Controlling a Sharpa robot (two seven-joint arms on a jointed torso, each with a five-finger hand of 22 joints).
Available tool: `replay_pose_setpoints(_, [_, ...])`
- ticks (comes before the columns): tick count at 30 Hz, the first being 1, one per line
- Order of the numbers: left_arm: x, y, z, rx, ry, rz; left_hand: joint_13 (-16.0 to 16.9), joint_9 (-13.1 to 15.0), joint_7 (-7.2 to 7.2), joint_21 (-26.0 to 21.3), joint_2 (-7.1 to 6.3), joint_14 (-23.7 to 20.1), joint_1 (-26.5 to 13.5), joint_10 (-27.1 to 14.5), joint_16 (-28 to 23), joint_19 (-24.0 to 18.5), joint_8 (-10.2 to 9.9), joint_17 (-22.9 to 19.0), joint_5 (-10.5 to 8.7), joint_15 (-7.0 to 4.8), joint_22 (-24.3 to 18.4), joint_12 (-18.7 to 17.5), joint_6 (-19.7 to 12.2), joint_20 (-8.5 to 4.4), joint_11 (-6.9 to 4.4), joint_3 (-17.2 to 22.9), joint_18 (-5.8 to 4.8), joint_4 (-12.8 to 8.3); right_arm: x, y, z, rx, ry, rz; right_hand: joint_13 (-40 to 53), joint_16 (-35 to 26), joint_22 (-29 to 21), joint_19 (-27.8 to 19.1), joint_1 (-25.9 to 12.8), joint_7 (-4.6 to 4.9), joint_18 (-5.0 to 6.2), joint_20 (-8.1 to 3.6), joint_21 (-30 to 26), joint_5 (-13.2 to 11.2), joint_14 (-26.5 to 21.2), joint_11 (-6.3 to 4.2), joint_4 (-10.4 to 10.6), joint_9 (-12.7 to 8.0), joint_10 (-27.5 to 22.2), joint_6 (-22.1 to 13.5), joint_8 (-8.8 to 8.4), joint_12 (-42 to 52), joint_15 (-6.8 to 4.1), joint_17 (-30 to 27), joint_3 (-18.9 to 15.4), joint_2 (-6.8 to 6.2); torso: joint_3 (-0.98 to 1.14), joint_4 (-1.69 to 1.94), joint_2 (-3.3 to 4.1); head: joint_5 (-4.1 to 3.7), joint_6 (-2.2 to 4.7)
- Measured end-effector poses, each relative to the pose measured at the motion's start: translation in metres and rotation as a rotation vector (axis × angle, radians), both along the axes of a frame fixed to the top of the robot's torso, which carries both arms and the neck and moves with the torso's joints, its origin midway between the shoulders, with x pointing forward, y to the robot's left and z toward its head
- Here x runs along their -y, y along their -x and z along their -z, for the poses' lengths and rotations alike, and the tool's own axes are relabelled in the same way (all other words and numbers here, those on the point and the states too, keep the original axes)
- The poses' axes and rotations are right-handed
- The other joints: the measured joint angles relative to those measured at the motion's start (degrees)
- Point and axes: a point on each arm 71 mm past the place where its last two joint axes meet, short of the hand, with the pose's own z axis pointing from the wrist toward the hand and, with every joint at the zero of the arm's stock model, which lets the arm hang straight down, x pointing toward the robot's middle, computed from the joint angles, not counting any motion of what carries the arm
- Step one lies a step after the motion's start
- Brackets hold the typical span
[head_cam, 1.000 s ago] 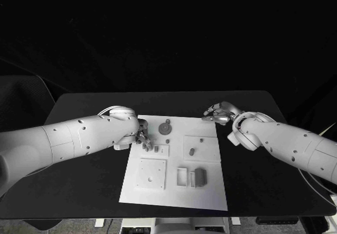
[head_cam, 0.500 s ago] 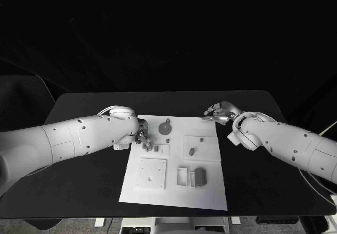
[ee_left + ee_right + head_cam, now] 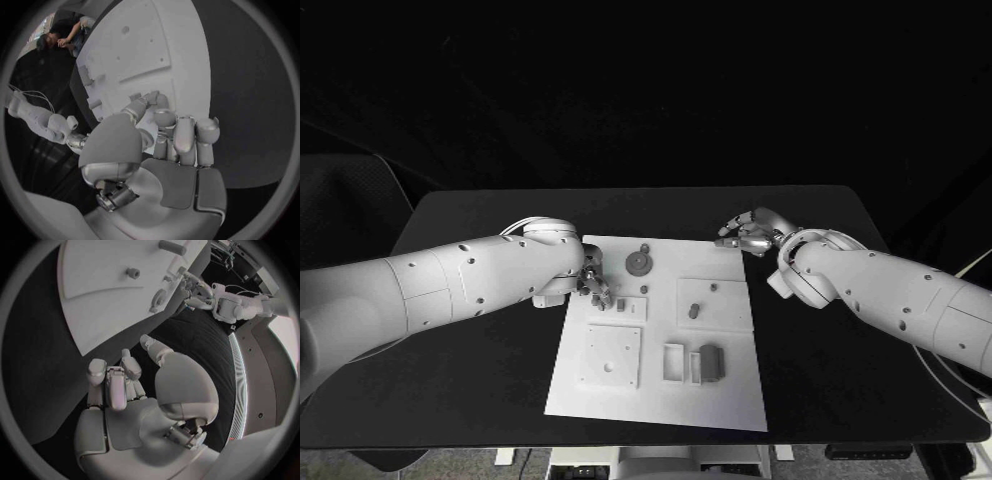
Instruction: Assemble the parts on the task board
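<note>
Roughly, a pause with a part likely already picked.
Board: task board (image 3: 726,400) lay flat mid-table (image 3: 473,400), long side running away from the robot, presumably so both arms reach it.
Left hand: left hand (image 3: 594,283) hung at the board's left edge, fingers (image 3: 186,139) curled in above the plate; the wrist view showed nothing between them, yet likely closed on something, as far as I could tell. Judged: poised over the small upright part (image 3: 619,305) just beside it.
Right hand: right hand (image 3: 750,234) sat off the board's far right corner over bare table, fingers partly drawn together, nothing seen held; part open. Judged: parked clear to leave room.
Parts counted: 1 round disc (image 3: 638,263) near the far edge; 1 dark block (image 3: 711,362) standing by the near recess; smaller pieces too small to count surely.
Plates on board: 2 raised squares, 1 large one (image 3: 612,356) near-left, 1 (image 3: 713,300) right-centre.
Hands: 2.
Progress: little seated, judging by loose parts.
</note>
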Motion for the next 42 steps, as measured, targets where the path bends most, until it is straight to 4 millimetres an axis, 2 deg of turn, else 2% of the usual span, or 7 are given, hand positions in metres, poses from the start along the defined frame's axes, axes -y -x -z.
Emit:
replay_pose_setpoints(6, [-0.0002, -0.0001, 0.0002, -0.001, 0.000, -0.003, 0.0, 0.0, -0.18, 0.0, -0.06, -0.1, -1.1, 0.0, 0.2, 0.0, -0.2, -0.1, 0.00, -0.02, 0.0, 0.2, -0.2, 0.00, 0.01, 0.0, 0.03, -0.8, 0.0001, 0.0002, 0.0000, 0.000, 0.000, 0.000, 0.0, 0.0, 0.0, 0.0, 0.0, -0.08, 0.00, 0.00, 0.0, 0.0, 0.0, 0.01, 0.0, 0.0, 0.0, 0.1, 0.00, 0.0, 0.00, 0.0, 0.0, 0.00, 0.00, 0.00, 0.00, -0.08, -0.02])
replay_pose_setpoints(15, [-0.0006, -0.0001, 0.0006, -0.002, -0.001, -0.005, 0.1, 0.1, -0.30, 0.0, -0.41, -0.2, -2.9, -0.3, 0.2, 0.0, -0.2, -0.2, -0.28, -0.17, 0.0, 0.2, -0.3, 0.01, -0.29, -1.2, 0.82, -0.1, 0.0000, 0.0003, -0.0001, 0.000, 0.000, -0.001, 0.0, 0.0, 0.0, 0.0, 0.0, -0.08, 0.00, 0.00, 0.0, 0.0, 0.0, -0.12, 0.0, 0.0, -0.1, 0.1, 0.00, 0.0, 0.00, 0.0, 0.0, 0.00, -0.01, 0.01, 0.00, -0.13, -0.05])
replay_pose_setpoints(25, [-0.0008, 0.0000, 0.0007, -0.002, -0.002, -0.007, 0.2, 0.0, -0.40, 0.0, -0.66, -0.2, -3.7, -0.3, 0.4, 0.0, -0.2, -0.3, -0.26, -0.18, 0.0, 0.4, -0.4, 0.01, -0.29, -1.8, 0.93, 0.2, 0.0001, 0.0003, -0.0001, 0.000, 0.000, -0.001, 0.0, 0.0, 0.0, 0.0, 0.0, -0.08, 0.00, 0.00, 0.0, 0.0, 0.0, -0.12, 0.0, 0.0, -0.1, 0.1, 0.00, 0.0, 0.00, 0.0, 0.0, 0.00, -0.01, 0.00, 0.00, -0.18, -0.10])
replay_pose_setpoints(27, [-0.0009, 0.0000, 0.0008, -0.002, -0.002, -0.008, 0.2, 0.0, -0.41, 0.0, -0.35, -0.2, -4.0, -0.3, 0.4, 0.0, -0.2, -0.4, -0.26, -0.18, 0.0, 0.4, -0.4, 0.01, -0.29, -2.0, 0.94, 0.4, 0.0002, 0.0003, -0.0001, 0.000, 0.000, -0.001, 0.0, 0.0, 0.0, 0.0, 0.0, -0.02, 0.00, 0.00, 0.0, 0.0, 0.0, -0.12, 0.0, 0.0, -0.1, 0.0, 0.00, 0.0, 0.00, 0.0, 0.0, 0.00, -0.02, 0.00, 0.00, -0.19, -0.10])
replay_pose_setpoints(28, [-0.0010, 0.0000, 0.0008, -0.002, -0.002, -0.008, 0.2, 0.0, -0.42, 0.0, -0.69, -0.2, -4.3, -0.3, 0.4, 0.0, -0.2, -0.4, -0.26, -0.18, 0.0, 0.6, -0.4, 0.01, -0.29, -2.0, 0.95, 0.4, 0.0002, 0.0003, -0.0001, 0.000, 0.000, -0.001, 0.0, 0.0, 0.0, 0.0, 0.0, 0.03, 0.00, 0.00, 0.0, 0.0, 0.0, -0.12, 0.0, 0.0, -0.1, 0.0, 0.00, 0.0, 0.00, 0.0, 0.0, 0.00, -0.02, 0.00, 0.00, -0.19, -0.10])
replay_pose_setpoints(34, [-0.0018, 0.0000, 0.0009, 0.000, -0.002, -0.011, 0.3, 0.2, -0.59, 0.0, -0.89, -0.2, -6.2, -0.3, 0.7, 0.0, -0.2, -0.5, -1.41, -0.17, 0.1, 0.8, -0.4, 0.02, -0.29, -3.2, 1.30, 0.9, 0.0002, 0.0003, -0.0001, 0.000, 0.000, -0.001, 0.0, 0.0, 0.0, 0.0, 0.0, 0.06, -0.01, 0.00, 0.0, 0.0, 0.0, -0.12, 0.0, 0.0, -0.1, -0.1, 0.00, 0.0, 0.00, 0.0, 0.0, 0.00, -0.02, 0.00, 0.00, -0.22, -0.10])
replay_pose_setpoints(42, [-0.0025, 0.0000, 0.0010, 0.005, 0.001, -0.015, 0.3, 0.2, -0.62, 0.0, -0.79, -0.2, -6.4, -0.3, 0.9, 0.0, -0.2, -0.5, -1.42, -0.17, 0.1, 0.8, -0.4, 0.00, -0.28, -3.3, 1.36, 1.1, 0.0001, 0.0002, 0.0000, 0.000, 0.000, -0.001, 0.0, 0.0, 0.0, 0.0, 0.0, 0.06, 0.00, 0.00, 0.0, 0.0, 0.0, -0.11, 0.0, 0.0, -0.1, -0.1, 0.00, 0.0, 0.00, 0.0, 0.0, 0.00, -0.02, -0.01, 0.00, -0.28, -0.11])
